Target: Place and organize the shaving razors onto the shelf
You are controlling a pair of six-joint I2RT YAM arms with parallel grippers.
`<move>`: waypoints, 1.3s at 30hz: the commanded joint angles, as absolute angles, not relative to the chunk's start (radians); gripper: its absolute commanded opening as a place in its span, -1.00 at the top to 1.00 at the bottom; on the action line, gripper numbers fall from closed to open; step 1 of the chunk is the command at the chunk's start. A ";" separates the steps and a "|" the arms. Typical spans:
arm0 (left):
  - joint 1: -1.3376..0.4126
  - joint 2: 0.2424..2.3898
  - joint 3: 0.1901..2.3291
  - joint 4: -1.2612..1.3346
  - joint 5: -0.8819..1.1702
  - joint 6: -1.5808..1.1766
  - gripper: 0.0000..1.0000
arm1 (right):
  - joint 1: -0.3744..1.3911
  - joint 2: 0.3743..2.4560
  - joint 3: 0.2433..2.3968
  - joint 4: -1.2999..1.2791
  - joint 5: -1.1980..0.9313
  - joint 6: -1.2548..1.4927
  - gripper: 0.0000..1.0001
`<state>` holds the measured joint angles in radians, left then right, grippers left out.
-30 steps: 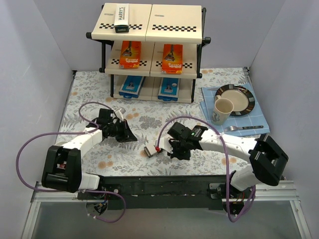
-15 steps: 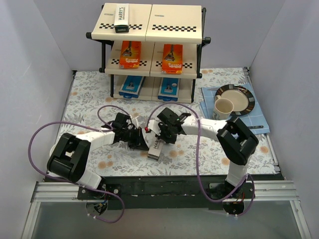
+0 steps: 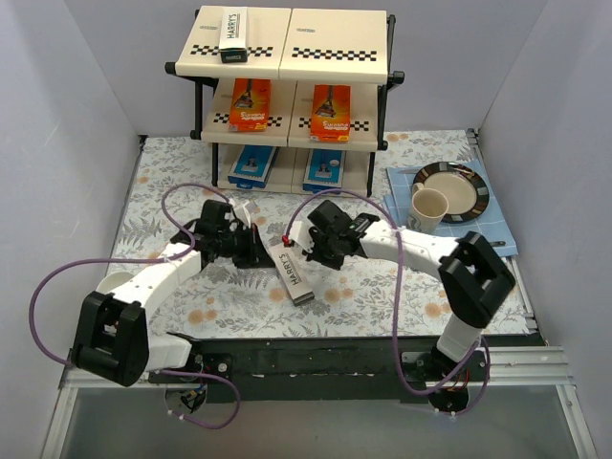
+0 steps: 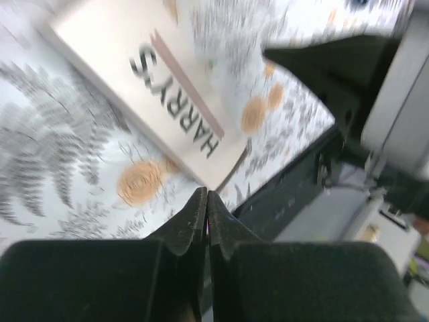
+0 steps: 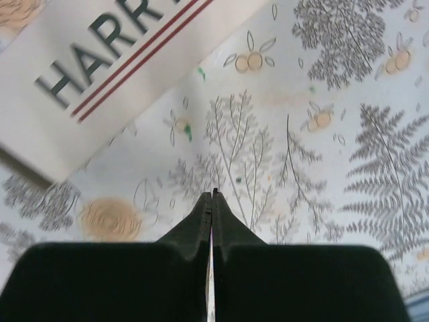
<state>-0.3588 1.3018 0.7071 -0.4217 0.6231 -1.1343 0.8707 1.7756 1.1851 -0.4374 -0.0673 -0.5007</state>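
White and long, the loose HARRY'S box (image 3: 293, 273) lies flat on the flowered worktop (image 3: 172, 191) just below the middle of the overhead frame. It slants from upper left to lower right, and nothing grips it. The left claw (image 3: 254, 254) sits just beside its upper-left end and the right claw (image 3: 308, 252) just beside its upper-right side; whether either touches it cannot be told from above. In the left wrist view the left claw (image 4: 207, 196) is clenched, fingers pressed together on nothing, and the box (image 4: 157, 87) fills the upper left of the frame. In the right wrist view the right claw (image 5: 213, 196) is likewise clenched and empty, its tips over bare worktop, with the box (image 5: 114, 67) apart from them in the upper left. At the top centre stands the shelf (image 3: 339, 29): a second HARRY'S box (image 3: 232, 33) lies on the left of the top board, two orange Gillette cards (image 3: 251, 105) side by side on the middle board, and two blue-and-white boxes (image 3: 253, 167) on the bottom one. At the right a beige mug (image 3: 427, 212) stands next to a dark-rimmed plate (image 3: 461, 182) on a blue cloth (image 3: 400, 196).
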 commanded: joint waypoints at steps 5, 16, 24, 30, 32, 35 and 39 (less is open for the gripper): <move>-0.250 1.360 0.890 -0.373 0.407 -1.111 1.00 | 0.876 1.536 1.105 -0.567 -0.265 -0.506 0.97; -0.219 1.618 0.969 -0.192 0.428 -1.124 1.00 | 1.029 1.589 1.088 -0.534 -0.365 -0.528 0.97; -0.236 1.710 0.947 -0.166 0.546 -1.117 1.00 | 1.040 1.709 1.146 -0.525 -0.357 -0.554 0.97; -0.281 1.697 0.899 -0.147 0.546 -1.103 1.00 | 1.040 1.723 1.135 -0.450 -0.296 -0.529 0.97; -0.293 1.690 0.884 -0.143 0.543 -1.103 1.00 | 1.040 1.724 1.138 -0.416 -0.272 -0.525 0.97; -0.298 1.686 0.876 -0.144 0.522 -1.100 1.00 | 1.040 1.732 1.149 -0.390 -0.227 -0.526 0.97; -0.298 1.683 0.885 -0.163 0.474 -1.097 1.00 | 1.040 1.746 1.157 -0.388 -0.210 -0.529 0.97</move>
<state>-0.2893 1.7199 0.8913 -0.1410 0.4969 -1.1149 1.0439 1.7267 1.1053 -0.4725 -0.2672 -0.5251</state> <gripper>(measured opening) 0.009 0.020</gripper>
